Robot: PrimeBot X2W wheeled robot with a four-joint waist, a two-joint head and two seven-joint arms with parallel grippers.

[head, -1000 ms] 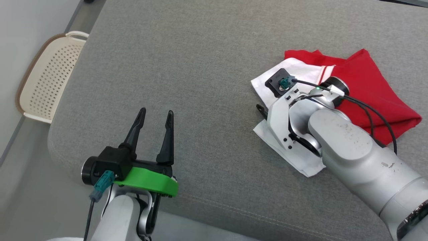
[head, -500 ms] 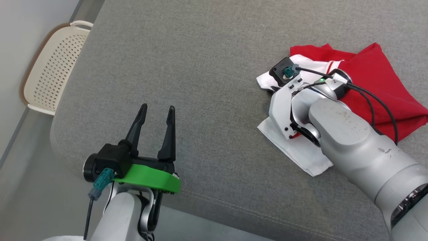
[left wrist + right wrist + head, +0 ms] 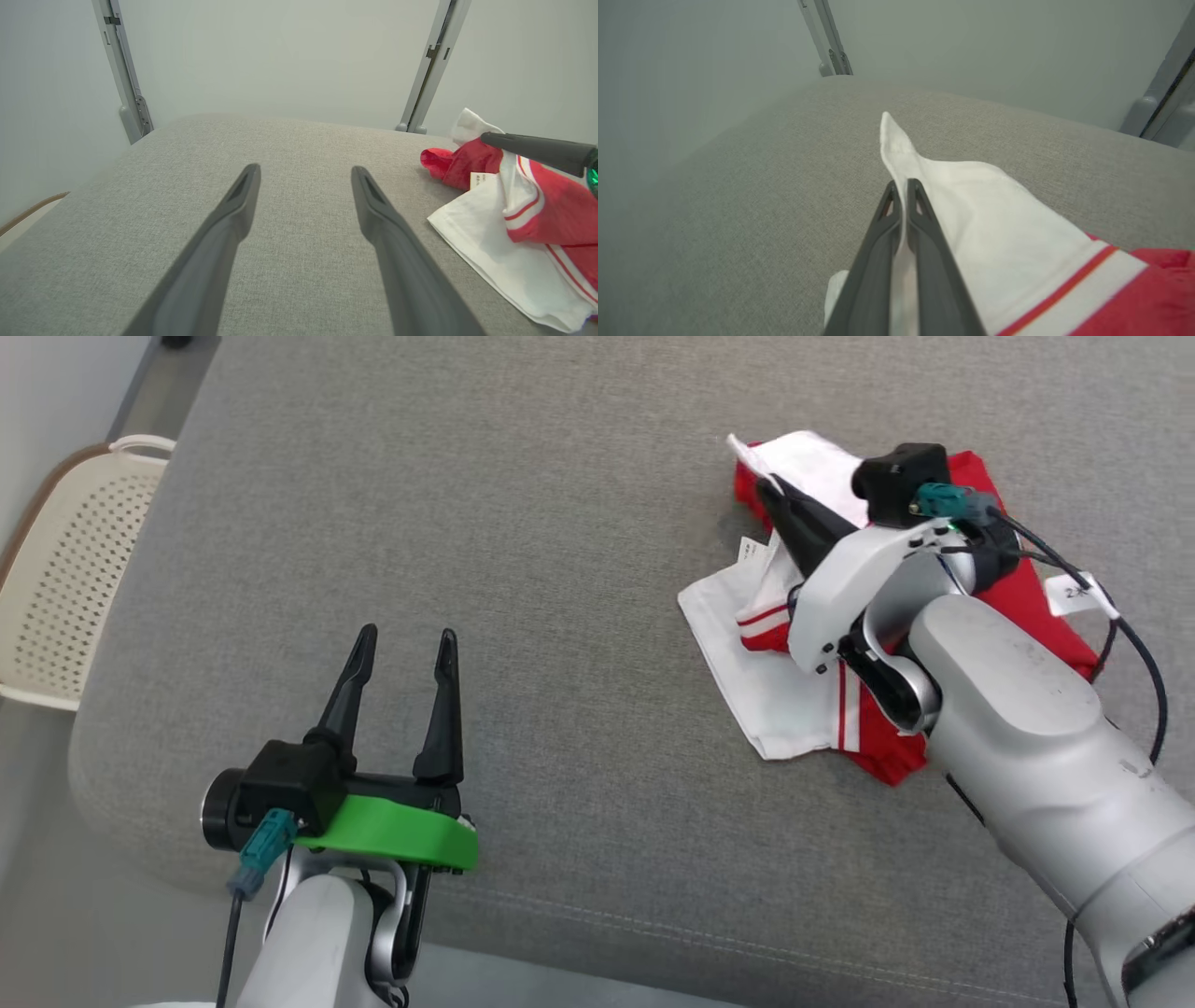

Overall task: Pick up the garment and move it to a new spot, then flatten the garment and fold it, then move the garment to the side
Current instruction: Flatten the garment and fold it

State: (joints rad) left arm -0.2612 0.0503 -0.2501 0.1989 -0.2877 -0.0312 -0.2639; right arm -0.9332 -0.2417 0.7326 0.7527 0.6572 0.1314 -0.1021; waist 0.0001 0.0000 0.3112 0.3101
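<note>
Currently, item one: right gripper (image 3: 901, 184), fingers pressed together on a white corner of the garment (image 3: 780, 709), with the cloth pinched thin between them and a pointed tip of it standing out past the fingertips. I judge the grip sits at a corner because a corner gives me an edge from which to pull the piece open. The pinched fold rises off the heap while the rest lies slack. Item two: garment, red and white with striped trim, bunched on the grey cushion (image 3: 523, 523) towards the robot's right. Most of it lies below and behind the pinching fingers. A white panel spreads flat towards the middle of the cushion, red cloth is crumpled under the right forearm (image 3: 1018, 709), and a small label (image 3: 481, 179) shows near the raised part. Item three: left gripper (image 3: 406, 635), fingers spread with nothing between them, hovering over bare cushion near the front edge, well apart from the garment. I read it as parked out of the way until a second corner is wanted for flattening. Item four: perforated cream basket (image 3: 56, 569) on the floor beside the cushion's left end, not involved. Status, my estimate: pick-up step in hand, garment gripped but not yet clear of the cushion; flattening and folding not yet done.
</note>
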